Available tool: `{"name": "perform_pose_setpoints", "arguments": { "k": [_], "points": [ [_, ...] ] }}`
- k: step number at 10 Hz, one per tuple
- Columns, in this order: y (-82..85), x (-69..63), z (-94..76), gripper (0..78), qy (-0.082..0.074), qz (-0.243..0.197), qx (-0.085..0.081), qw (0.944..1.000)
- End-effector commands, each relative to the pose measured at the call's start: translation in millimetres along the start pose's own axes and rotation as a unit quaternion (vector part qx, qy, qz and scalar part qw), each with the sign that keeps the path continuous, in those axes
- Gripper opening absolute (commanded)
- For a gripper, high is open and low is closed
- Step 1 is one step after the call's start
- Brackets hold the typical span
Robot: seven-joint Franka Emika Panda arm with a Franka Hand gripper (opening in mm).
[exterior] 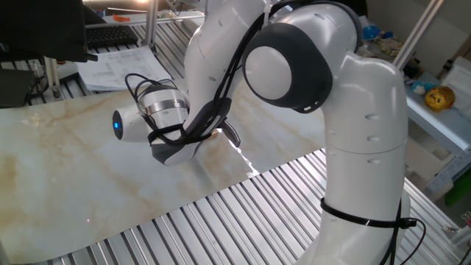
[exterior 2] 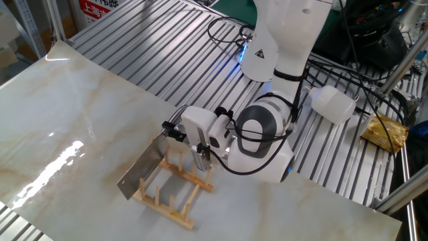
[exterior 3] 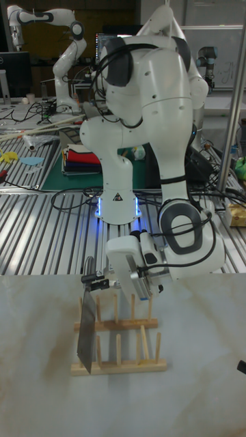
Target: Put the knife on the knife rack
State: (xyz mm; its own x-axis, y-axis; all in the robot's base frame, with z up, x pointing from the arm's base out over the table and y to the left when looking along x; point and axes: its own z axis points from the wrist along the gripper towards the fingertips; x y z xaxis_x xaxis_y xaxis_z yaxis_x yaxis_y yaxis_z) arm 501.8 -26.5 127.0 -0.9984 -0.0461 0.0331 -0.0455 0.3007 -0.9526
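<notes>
The knife (exterior 2: 142,173) is a cleaver with a broad steel blade. It hangs blade-down at the left end of the knife rack (exterior 2: 170,194), and its lower edge is down by the rack's base rail. In the tall fixed view the blade (exterior 3: 87,329) stands upright among the rack's (exterior 3: 119,341) end pegs. My gripper (exterior 2: 172,131) is shut on the knife's handle just above the rack, and shows again in the tall view (exterior 3: 96,278). In the view from behind the arm, the arm's own body hides most of the gripper, knife and rack.
The rack stands on a marble board (exterior 2: 67,127) laid over a slatted metal bench (exterior 2: 160,47). A white cylinder (exterior 2: 332,104), a yellow packet (exterior 2: 384,132) and cables lie to the right of the arm's base. Papers (exterior: 110,62) sit at the board's far side.
</notes>
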Motion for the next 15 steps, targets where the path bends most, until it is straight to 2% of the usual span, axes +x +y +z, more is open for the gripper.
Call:
{"name": "perform_pose_setpoints", "arguments": {
  "k": [1, 6, 15],
  "points": [
    [-1.4, -1.1, 0.2, 1.1, -0.001, 0.000, -0.005, 1.0000],
    [-0.9, -2.2, 0.9, 1.1, -0.002, 0.002, -0.014, 0.9999],
    [-0.7, -2.9, 1.0, 1.1, -0.004, 0.006, -0.019, 0.9998]
  ]
}}
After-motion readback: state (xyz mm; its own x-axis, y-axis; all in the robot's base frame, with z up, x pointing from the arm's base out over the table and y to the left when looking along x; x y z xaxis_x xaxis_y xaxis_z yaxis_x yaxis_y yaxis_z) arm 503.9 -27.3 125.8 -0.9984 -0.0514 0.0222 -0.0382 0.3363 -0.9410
